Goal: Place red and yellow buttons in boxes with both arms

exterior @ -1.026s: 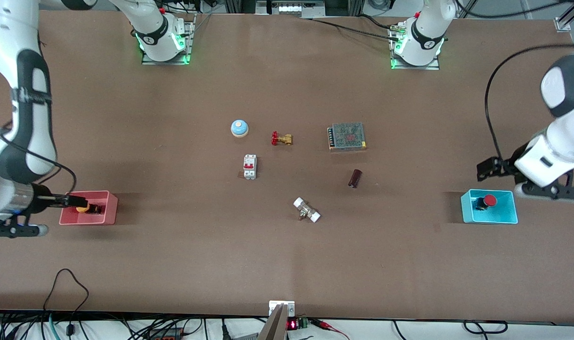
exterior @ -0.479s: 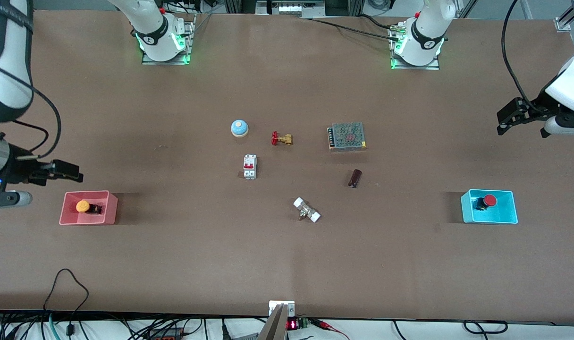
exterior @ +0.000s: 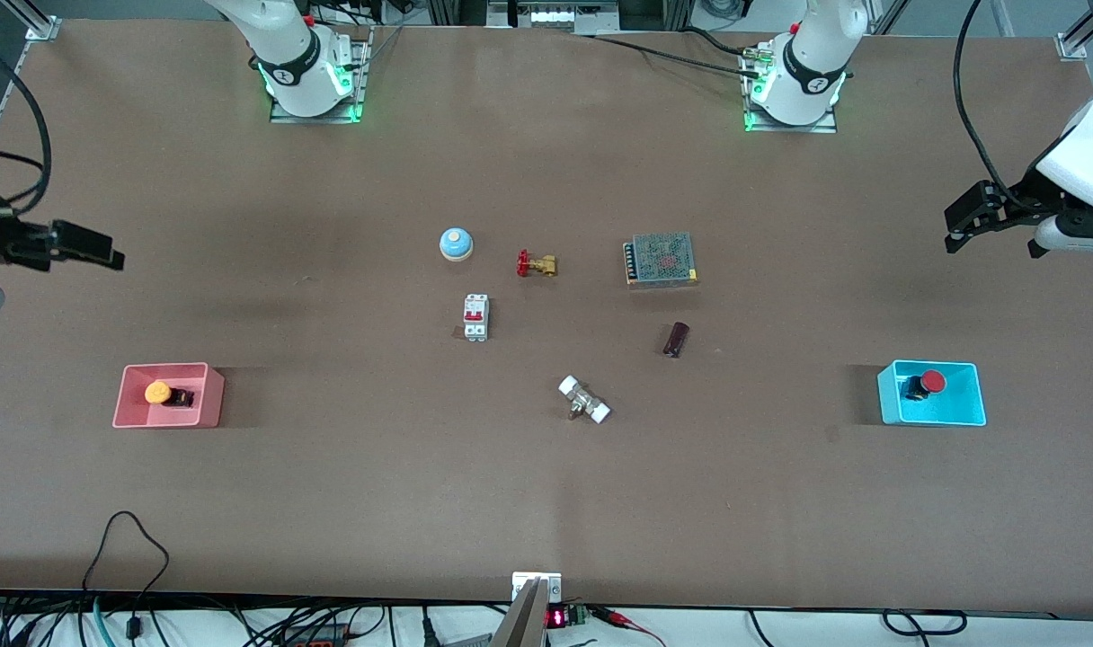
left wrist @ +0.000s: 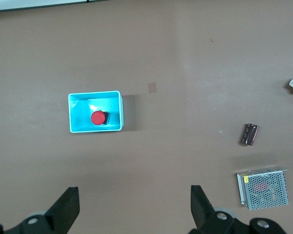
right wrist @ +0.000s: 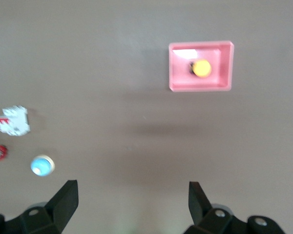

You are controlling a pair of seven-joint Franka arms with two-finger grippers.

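- My left gripper (exterior: 958,220) hangs spread wide and empty over bare table at the left arm's end.
- My right gripper (exterior: 106,252) hangs likewise, fingers apart.
- The red button (exterior: 929,383) lies in the cyan box (exterior: 931,417).
- The yellow button (exterior: 158,393) lies in the pink box (exterior: 207,395).

It is a robotics lab: two bolted-down arm bases (exterior: 311,76) flank a brown bench (exterior: 546,503) edged with cables (exterior: 133,548) and electronics.
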